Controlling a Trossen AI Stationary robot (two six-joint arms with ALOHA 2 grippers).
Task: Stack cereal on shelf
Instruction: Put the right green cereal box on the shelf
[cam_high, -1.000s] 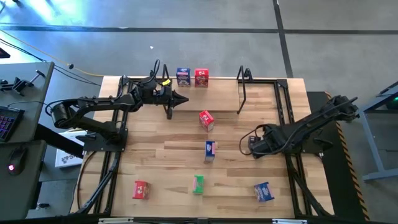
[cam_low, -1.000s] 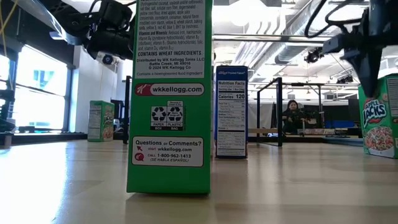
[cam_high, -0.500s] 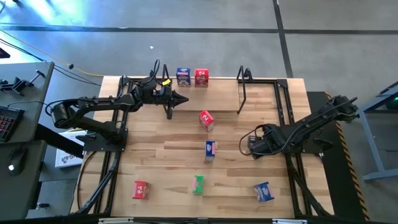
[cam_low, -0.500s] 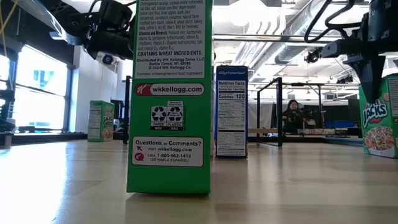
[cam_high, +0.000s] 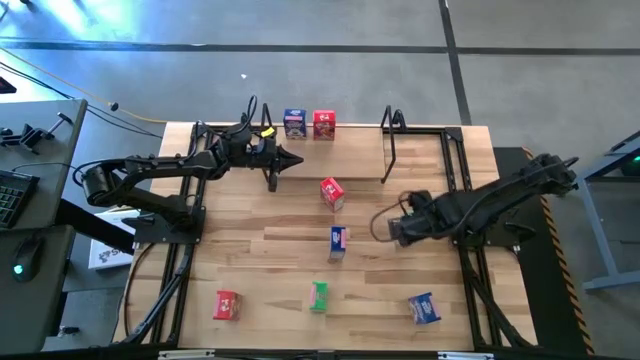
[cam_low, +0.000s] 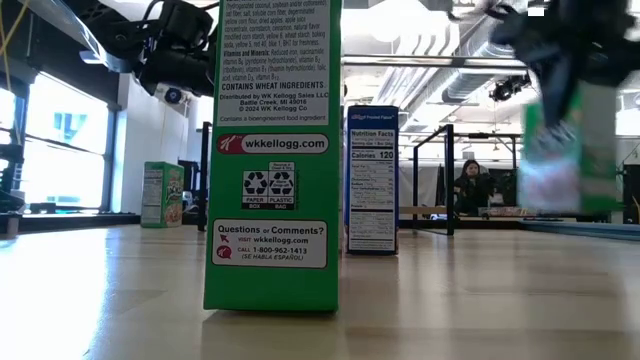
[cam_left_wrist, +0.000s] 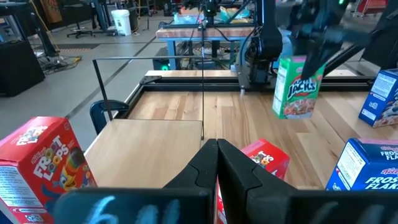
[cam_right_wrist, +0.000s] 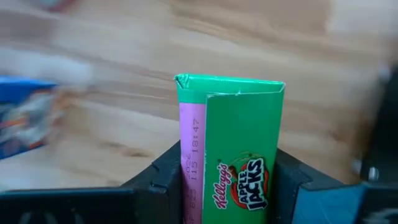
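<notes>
Right gripper (cam_right_wrist: 227, 180) has its fingers pinching a green cereal box (cam_right_wrist: 239, 149), held clear of the table (cam_high: 260, 235) over its right half. Left gripper (cam_high: 292, 159) hangs at the shelf (cam_left_wrist: 149, 146) with fingers pressed together; one blue box (cam_high: 294, 122) and one red box (cam_high: 324, 123) stand on the shelf.

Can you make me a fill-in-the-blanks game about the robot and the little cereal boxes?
1. The right gripper is holding a cereal box whose colour is ____.
2. The left gripper has its fingers ____.
3. On the wooden shelf stand a red box and a ____ box.
4. The box held by the right gripper is lifted off the ____.

Missing words: green; shut; blue; table
</notes>
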